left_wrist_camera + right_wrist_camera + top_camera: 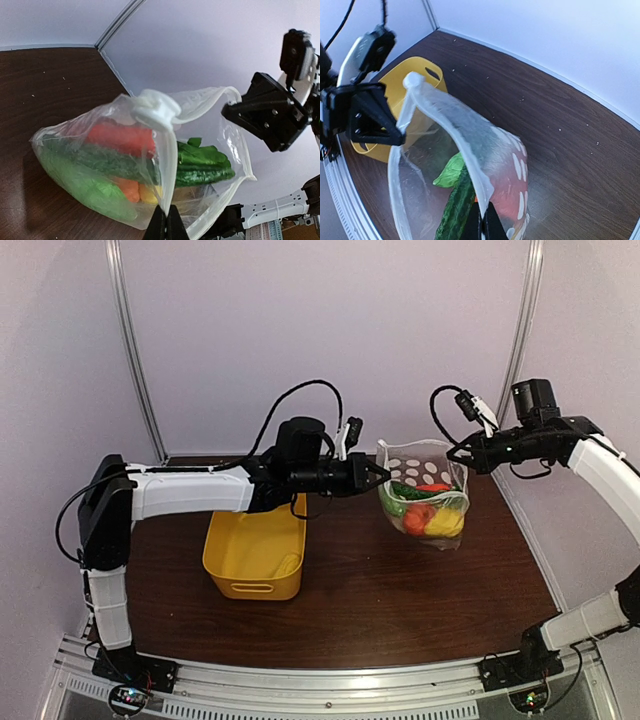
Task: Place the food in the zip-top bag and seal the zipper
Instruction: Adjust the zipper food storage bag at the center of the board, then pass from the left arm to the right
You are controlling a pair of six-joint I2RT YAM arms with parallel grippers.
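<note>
Dark wood table (400, 610), both arms reaching in over it from the near edge. Yellow tub (255, 555) sits left of centre under the left arm (190, 490); something pale yellow lies in its near right corner, can't tell what. Zip-top bag (425, 490) is right of the tub and apart from it, bottom hanging clear of the table, top stretched between the two claws, mouth gaping. Food is inside the bag: long green cucumber (455, 210), red-orange carrot (120, 137), light green piece (85, 185) and yellow piece (447, 523), all piled at the bottom. Left gripper (385, 476) is clenched on the bag's left rim, and the film is bunched at its tips. Right gripper (462, 453) is clenched on the right rim. Zipper (422, 443) runs along the mouth edge, its two sides apart, not sealed.
</note>
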